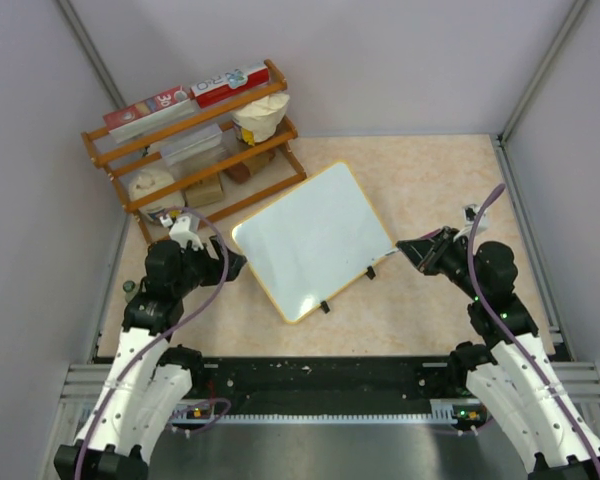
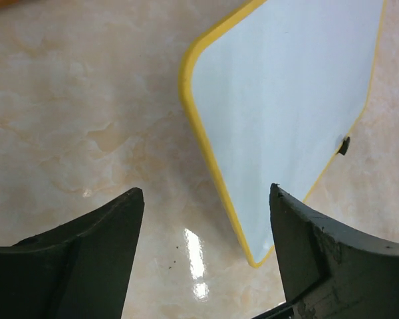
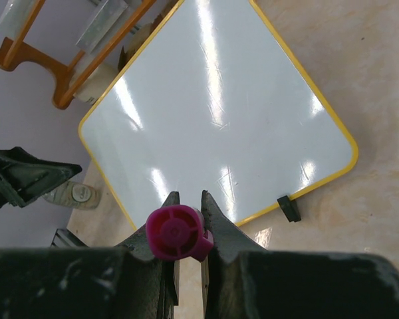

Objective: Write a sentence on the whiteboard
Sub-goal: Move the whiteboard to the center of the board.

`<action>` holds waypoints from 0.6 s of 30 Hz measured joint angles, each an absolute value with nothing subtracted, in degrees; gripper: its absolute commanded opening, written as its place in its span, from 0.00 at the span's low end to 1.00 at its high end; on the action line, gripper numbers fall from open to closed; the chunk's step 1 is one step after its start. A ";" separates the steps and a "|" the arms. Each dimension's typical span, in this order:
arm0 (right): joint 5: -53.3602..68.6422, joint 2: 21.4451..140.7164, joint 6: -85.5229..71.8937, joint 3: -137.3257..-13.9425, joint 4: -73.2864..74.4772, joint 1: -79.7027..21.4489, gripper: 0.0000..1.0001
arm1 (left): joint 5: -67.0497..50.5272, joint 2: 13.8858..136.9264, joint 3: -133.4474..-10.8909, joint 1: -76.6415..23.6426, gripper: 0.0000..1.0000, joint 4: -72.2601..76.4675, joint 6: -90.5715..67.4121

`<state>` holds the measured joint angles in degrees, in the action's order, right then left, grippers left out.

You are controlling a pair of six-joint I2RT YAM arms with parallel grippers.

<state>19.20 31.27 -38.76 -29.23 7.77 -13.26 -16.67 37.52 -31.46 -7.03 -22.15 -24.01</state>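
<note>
Two arms show in my top view, and the whiteboard [image 1: 315, 238] lies flat on the table [image 1: 430, 180] between them, turned on the diagonal, with its two black clips [image 1: 370, 271] on the near-right edge. A wooden rack [image 1: 195, 135] loaded with boxes and bags stands at the far left, close to the board's far-left side. My left gripper [image 1: 235, 265] sits just beside the board's left corner, and my right gripper [image 1: 405, 247] points at the right corner, slightly apart from it. On the left wrist camera I see those fingers [image 2: 100, 239] spread wide with nothing between them, above the bare table and the board's yellow rim. On the right wrist camera the jaws are clenched on a magenta marker [image 3: 176, 232], its round end towards the lens, and the blank board fills the view beyond
</note>
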 measured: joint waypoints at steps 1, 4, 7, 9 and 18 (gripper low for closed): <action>19.16 31.24 -38.74 -29.23 7.77 -13.26 0.00 | -15.81 36.64 -32.32 -7.73 0.80 -22.85 -23.99; 19.03 31.24 -38.61 -29.23 7.79 -13.26 0.00 | -13.80 35.40 -34.59 -11.09 0.89 -24.14 -24.05; 18.68 31.24 -38.57 -29.23 7.79 -13.26 0.00 | -12.21 35.99 -35.90 -16.19 0.89 -23.92 -24.29; 18.28 31.38 -38.54 -29.23 7.79 -13.26 0.00 | -11.22 37.74 -36.27 -21.04 0.88 -23.22 -24.29; 16.88 32.42 -37.76 -29.23 10.00 -12.34 0.00 | -7.81 59.57 -42.52 -43.35 0.84 -18.00 -22.02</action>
<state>16.88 32.42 -37.76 -29.23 10.00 -12.34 -7.81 59.57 -42.52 -43.35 -18.00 -22.02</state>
